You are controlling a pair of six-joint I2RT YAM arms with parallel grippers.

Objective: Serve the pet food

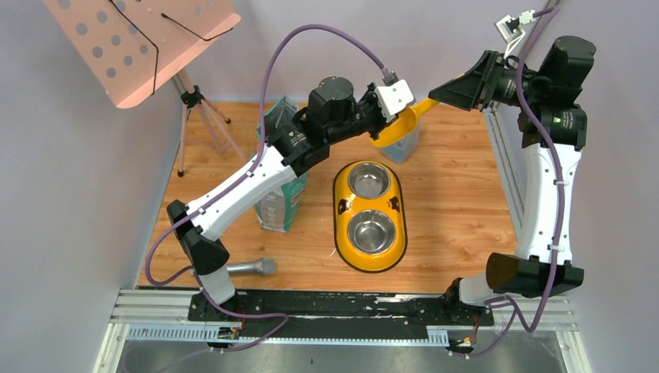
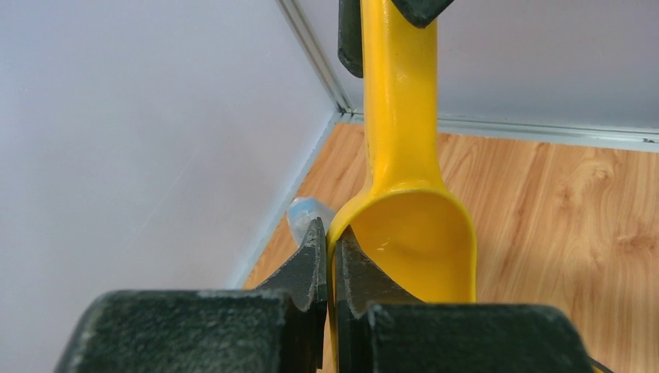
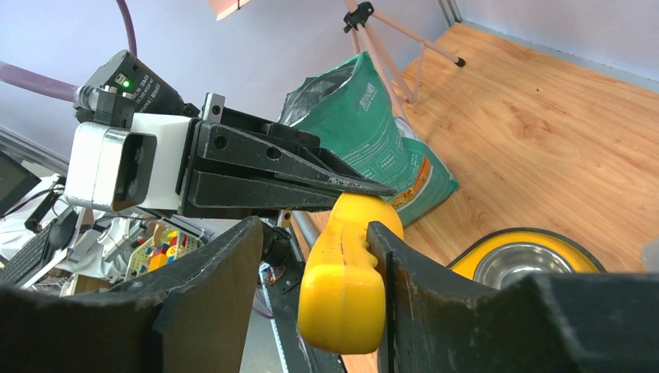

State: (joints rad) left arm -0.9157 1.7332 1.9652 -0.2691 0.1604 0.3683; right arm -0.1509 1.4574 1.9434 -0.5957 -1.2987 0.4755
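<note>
1. The left gripper (image 2: 330,249) is clenched on the rim of the scoop (image 2: 412,233). One finger sits inside the yellow bowl and one outside.
2. The right gripper (image 3: 315,233) is released. Its jaws straddle the scoop's handle, one finger against it and a gap at the other.
3. The scoop hangs in the air between the two grippers, at 12 o'clock from the feeder (image 1: 339,203). It is over a clear container (image 1: 408,148), and its bowl shows bare yellow.
4. I can't tell where the kibble is, as no view shows it.
5. The feeder lies mid-table (image 1: 458,202) with its length running 12 to 6, and both steel bowls show bare metal.
6. The bag (image 1: 280,198) stands at the feeder's 9 o'clock, partly behind the left arm.
7. A pink music stand (image 1: 132,47) stands off at 10 o'clock.
</note>
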